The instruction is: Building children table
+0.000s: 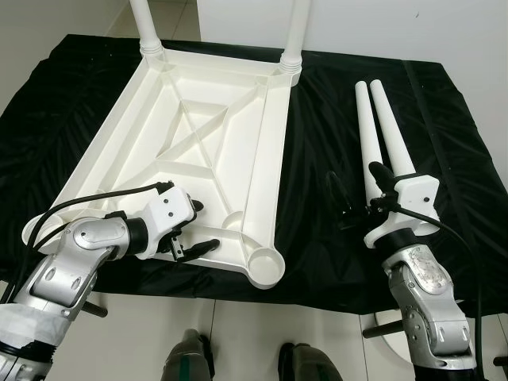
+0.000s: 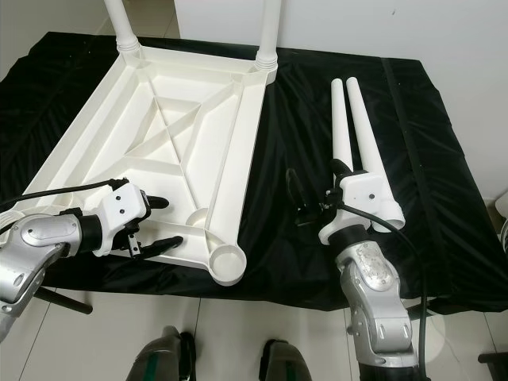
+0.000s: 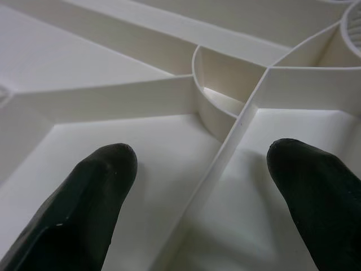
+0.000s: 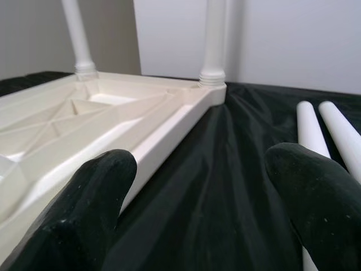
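Observation:
A white plastic tabletop (image 1: 198, 135) lies upside down on a black cloth. Two white legs (image 1: 295, 32) stand in its far corner sockets. The near right corner socket (image 1: 266, 266) is an empty ring. Two loose white legs (image 1: 381, 127) lie side by side on the cloth to the right. My left gripper (image 1: 205, 226) is open low over the tabletop's near edge, with a thin rib (image 3: 225, 164) between its fingers. My right gripper (image 1: 355, 184) is open above the cloth, between the tabletop's right edge and the near ends of the loose legs, holding nothing.
The black cloth (image 1: 317, 143) covers the whole work table and hangs over its near edge. My feet (image 1: 190, 361) stand on the pale floor below. A white wall rises behind the table. A white round base (image 1: 385, 337) sits on the floor at the right.

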